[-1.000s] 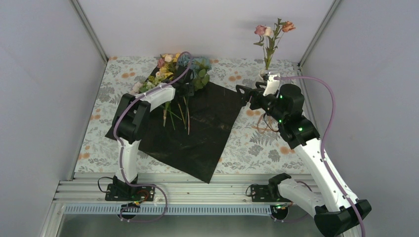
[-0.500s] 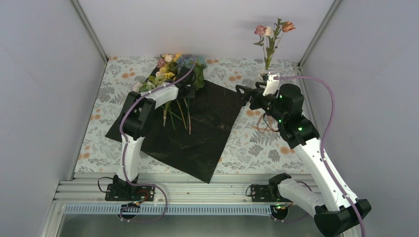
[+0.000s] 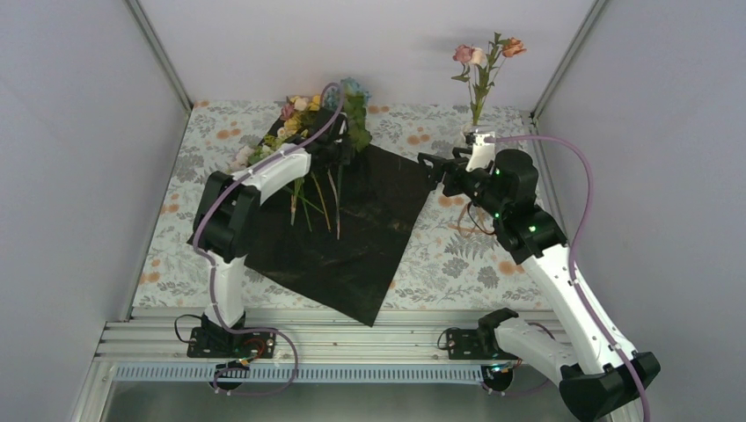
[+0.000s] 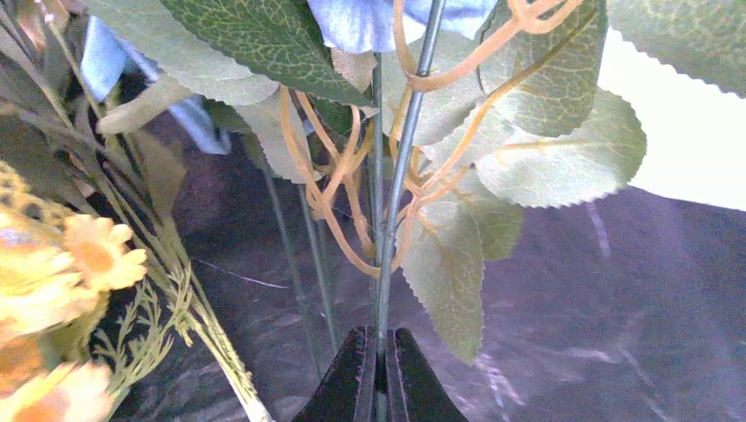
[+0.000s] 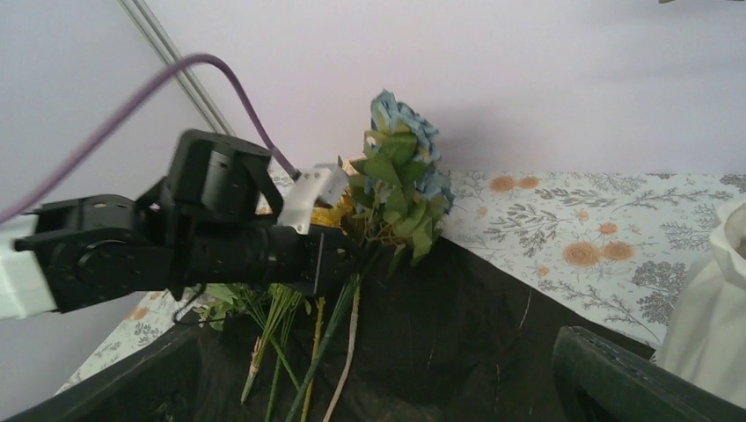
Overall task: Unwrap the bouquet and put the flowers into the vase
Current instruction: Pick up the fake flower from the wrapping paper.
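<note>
My left gripper (image 4: 379, 374) pinches the blue flower (image 5: 402, 123) by its stem (image 4: 403, 180) above the black sheet (image 3: 369, 246); my right gripper (image 3: 433, 169) stands wide and empty near the vase (image 5: 714, 334).

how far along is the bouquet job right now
Done: the black sheet lies open, and a few stems stand in the vase. In hand: the left gripper is shut on a blue-flowered stem. Left: the other flowers lying on the sheet. The right gripper is open.

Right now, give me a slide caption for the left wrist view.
Jaws of the left gripper shut on the stem of a blue flower over the black sheet, yellow daisies at left.
</note>
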